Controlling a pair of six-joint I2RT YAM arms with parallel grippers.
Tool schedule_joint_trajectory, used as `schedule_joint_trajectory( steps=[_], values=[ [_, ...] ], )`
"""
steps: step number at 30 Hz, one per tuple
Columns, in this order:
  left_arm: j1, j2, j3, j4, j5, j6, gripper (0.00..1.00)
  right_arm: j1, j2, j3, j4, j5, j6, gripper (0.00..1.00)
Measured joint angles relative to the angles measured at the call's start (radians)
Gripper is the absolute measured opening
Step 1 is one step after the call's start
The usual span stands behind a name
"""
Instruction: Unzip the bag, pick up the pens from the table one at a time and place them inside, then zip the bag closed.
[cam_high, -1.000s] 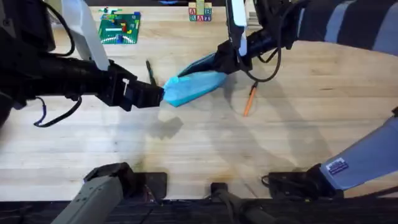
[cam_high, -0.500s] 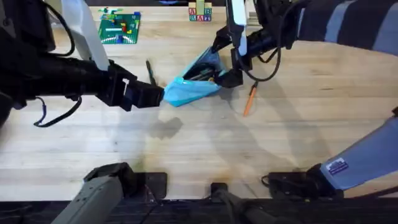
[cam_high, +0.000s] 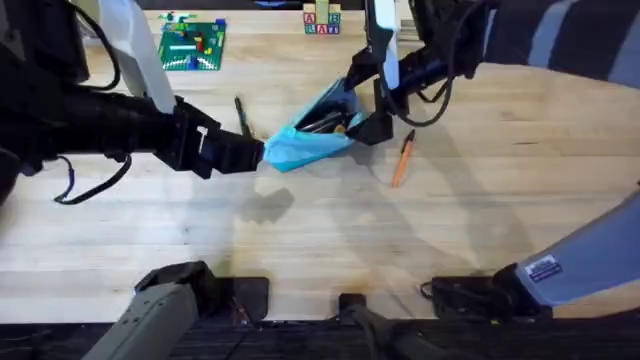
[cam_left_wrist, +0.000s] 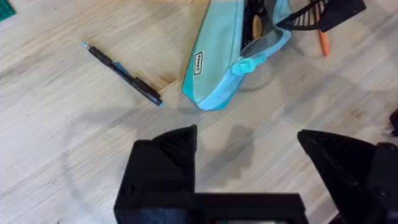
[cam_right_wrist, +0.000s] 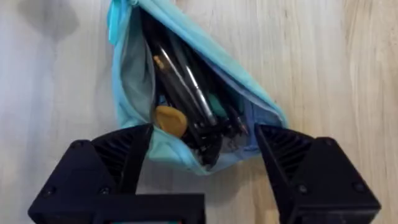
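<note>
Overhead view: the bag (cam_high: 310, 135) lies unzipped, ready for pens. Left pincer (cam_left_wrist: 245, 158) gapes empty just short of its end; right pincer (cam_right_wrist: 199, 149), spread wide, straddles its mouth.

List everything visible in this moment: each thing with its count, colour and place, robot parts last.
bag: 1, light blue, mid-table, unzipped and gaping, with pens and a round yellow item inside.
dark pen: 1, black, on the table beside the bag toward the left arm.
orange pen: 1, orange, on the table on the bag's other side.
brick plate: 1, green with coloured bricks, far left.
letter blocks: small stack, far edge.
table: 1, light wood.
left gripper: black, open, off the bag's near end.
right gripper: black, open, over the bag's mouth.
</note>
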Motion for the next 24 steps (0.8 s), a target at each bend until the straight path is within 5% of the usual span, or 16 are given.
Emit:
schedule_joint_trajectory(
  steps=[11, 24],
  values=[
    [0.000, 0.000, 0.000, 0.000, 0.000, 0.000, 0.996, 0.001, -0.142, 0.000, -0.098, 0.004, 0.037, 0.996],
    [0.000, 0.000, 0.000, 0.000, 0.000, 0.000, 0.995, 0.001, -0.299, 0.000, -0.190, 0.120, 0.286, 0.996]
  ],
)
